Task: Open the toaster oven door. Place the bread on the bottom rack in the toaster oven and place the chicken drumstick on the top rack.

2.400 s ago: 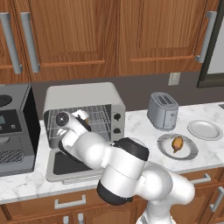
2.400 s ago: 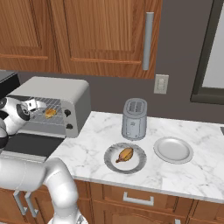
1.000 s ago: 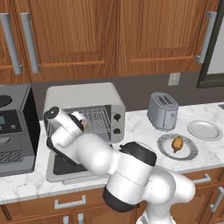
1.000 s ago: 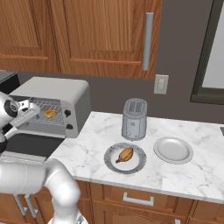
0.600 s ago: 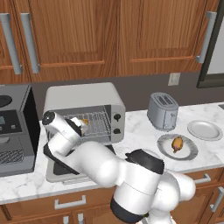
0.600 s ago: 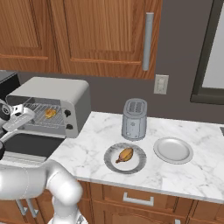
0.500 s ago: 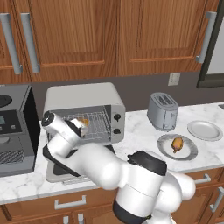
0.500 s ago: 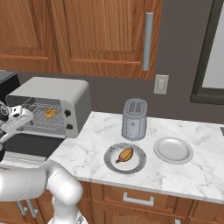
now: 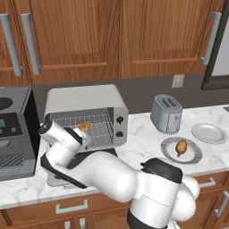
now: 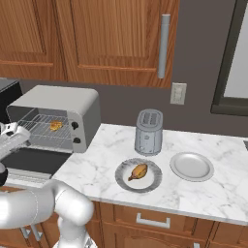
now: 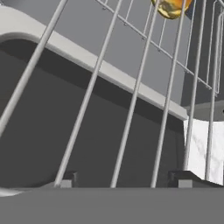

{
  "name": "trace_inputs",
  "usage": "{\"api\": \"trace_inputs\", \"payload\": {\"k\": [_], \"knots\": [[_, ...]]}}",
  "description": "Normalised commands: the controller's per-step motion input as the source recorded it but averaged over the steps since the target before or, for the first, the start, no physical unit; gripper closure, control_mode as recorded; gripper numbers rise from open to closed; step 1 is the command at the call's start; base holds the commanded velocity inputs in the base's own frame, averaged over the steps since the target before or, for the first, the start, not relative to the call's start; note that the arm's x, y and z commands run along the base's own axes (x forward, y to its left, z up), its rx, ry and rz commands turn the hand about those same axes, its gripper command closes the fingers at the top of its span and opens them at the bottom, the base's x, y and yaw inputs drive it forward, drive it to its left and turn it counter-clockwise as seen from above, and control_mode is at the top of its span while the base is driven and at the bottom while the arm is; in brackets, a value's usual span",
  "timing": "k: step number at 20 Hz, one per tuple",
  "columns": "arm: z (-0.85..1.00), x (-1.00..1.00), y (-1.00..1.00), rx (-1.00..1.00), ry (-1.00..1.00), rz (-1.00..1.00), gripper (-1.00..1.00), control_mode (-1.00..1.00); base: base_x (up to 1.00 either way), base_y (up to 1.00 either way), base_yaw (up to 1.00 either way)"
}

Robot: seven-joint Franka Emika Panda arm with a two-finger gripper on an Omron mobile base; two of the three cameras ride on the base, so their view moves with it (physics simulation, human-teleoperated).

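The silver toaster oven (image 9: 85, 105) (image 10: 58, 109) stands with its dark door (image 10: 29, 161) folded down flat. The bread (image 9: 83, 126) (image 10: 56, 125) (image 11: 173, 6) lies on a wire rack (image 9: 100, 127) inside; I cannot tell which level. My gripper (image 11: 124, 178) is open, its fingertips (image 11: 65, 178) wide apart just in front of the rack wires, and the bread is well beyond them. My hand (image 9: 62, 136) (image 10: 10, 135) hovers at the oven's left front corner, above the door. The chicken drumstick (image 9: 181, 146) (image 10: 139, 171) rests on a grey plate (image 9: 193, 156) (image 10: 121, 181) to the right.
A slot toaster (image 9: 166, 113) (image 10: 148, 131) stands behind the drumstick plate, and a bare plate (image 9: 209, 133) (image 10: 192, 166) lies further right. A black coffee machine (image 9: 13, 129) sits close to the oven's left side. Wooden cabinets hang overhead.
My hand has pulled back out of the oven mouth toward the left front. The bread has stayed on the rack, apart from the fingers.
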Motion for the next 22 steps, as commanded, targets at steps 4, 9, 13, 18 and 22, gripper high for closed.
{"api": "trace_inputs", "payload": {"k": [4,9,13,18,22], "knots": [[-0.56,-0.72,0.09,0.00,0.04,-0.13,1.00,-1.00,0.00,0.00,0.00],[-0.52,-0.68,0.09,0.00,0.04,-0.13,1.00,-1.00,0.00,0.00,0.00],[-0.49,-0.66,0.08,0.00,0.03,-0.13,1.00,-1.00,0.00,0.00,0.00],[-0.28,-0.45,0.01,0.00,0.01,-0.13,1.00,-1.00,0.00,0.00,0.00],[0.49,-0.49,-0.24,0.03,0.02,-0.13,1.00,-1.00,0.00,0.00,0.00]]}}
